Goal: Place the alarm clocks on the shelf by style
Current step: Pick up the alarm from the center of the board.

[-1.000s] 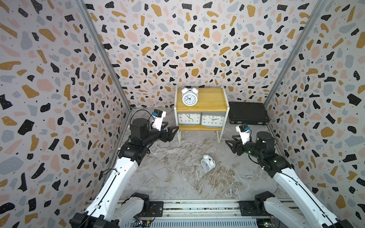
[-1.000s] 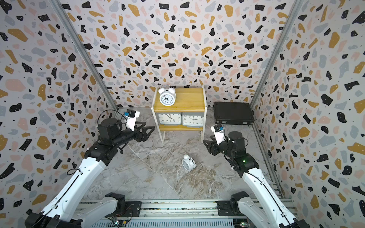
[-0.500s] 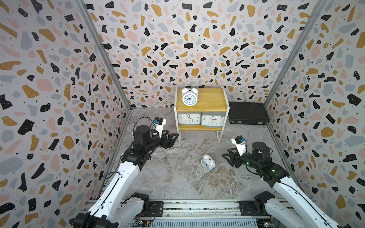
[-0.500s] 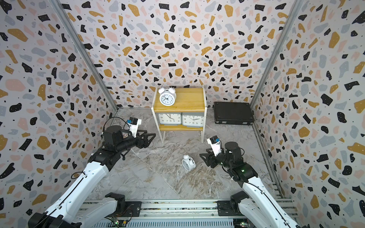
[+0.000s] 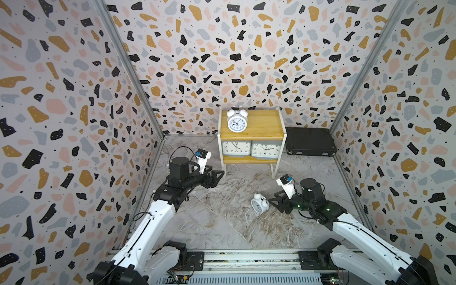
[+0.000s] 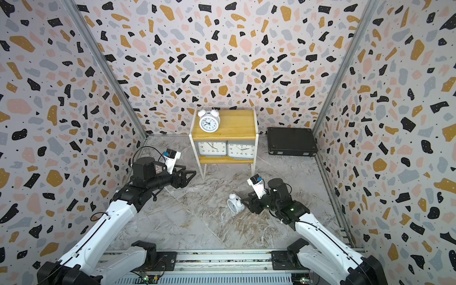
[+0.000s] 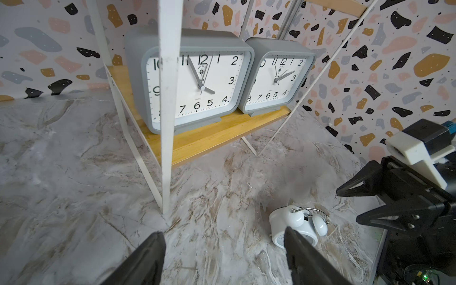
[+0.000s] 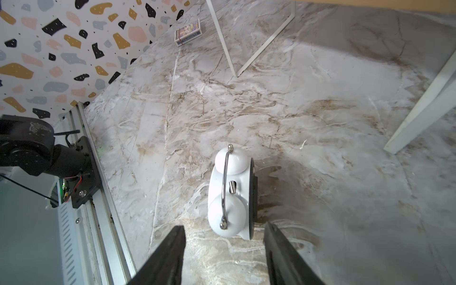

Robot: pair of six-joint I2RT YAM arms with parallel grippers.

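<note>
Shelf boards (image 5: pixel 251 128): yellowish wood, smooth, visible grain, light sheen.
Frame (image 7: pixel 167 123): thin metal, painted white, matt, scuffed in places.
Grey clocks (image 7: pixel 222 74): smooth matt grey housings that look plastic; white printed dials.
Bell clock (image 8: pixel 227 195) on the floor: glossy white body and bells; handle (image 8: pixel 224 182) of polished bright metal.
Floor (image 5: pixel 222 222): marble-patterned surface, grey with brown veining, low sheen.
Walls (image 5: pixel 74 98): terrazzo print, matt.
Case (image 5: pixel 309 140): black, matt, finely textured.
</note>
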